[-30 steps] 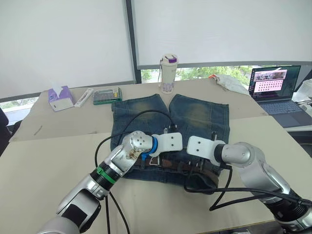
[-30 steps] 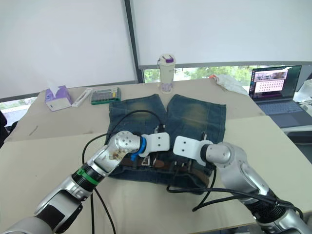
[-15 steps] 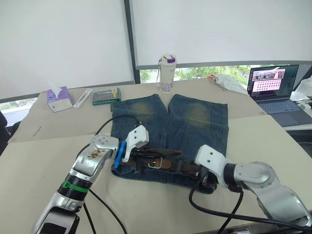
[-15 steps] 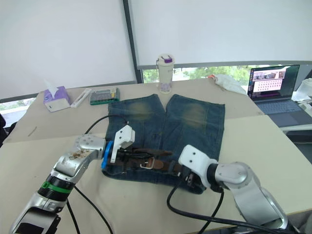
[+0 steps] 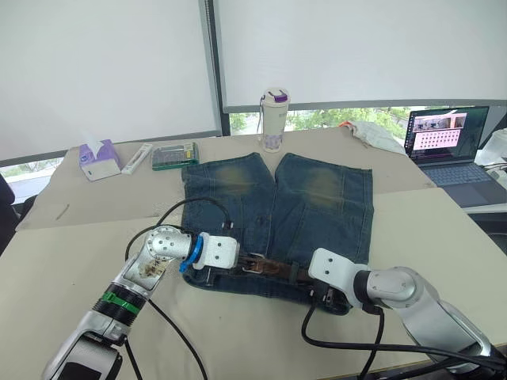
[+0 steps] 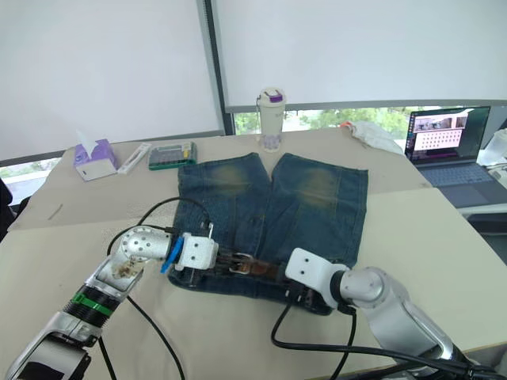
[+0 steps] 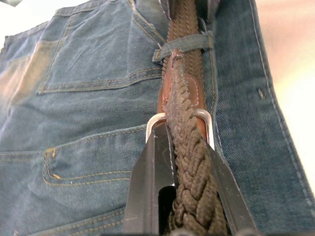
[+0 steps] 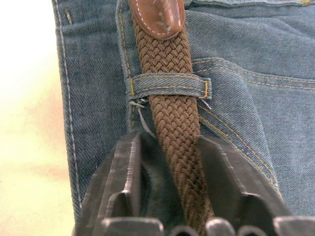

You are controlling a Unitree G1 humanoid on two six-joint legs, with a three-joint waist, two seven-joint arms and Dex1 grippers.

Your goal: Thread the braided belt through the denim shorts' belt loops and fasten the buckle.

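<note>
Left gripper [image 7: 189, 196] pinches the braided belt [image 7: 189, 162] right behind the buckle [image 7: 156, 119]. Right gripper [image 8: 170, 196] straddles the belt loosely, fingers apart, near a belt loop [image 8: 167, 86]. Belt lies along the waistband of the denim shorts [image 5: 277, 206] on the table [image 5: 71, 261].

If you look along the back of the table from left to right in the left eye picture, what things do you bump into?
Purple tissue box → white tube → green case → tall cup with a purple lid → crumpled white cloth → open laptop.
</note>
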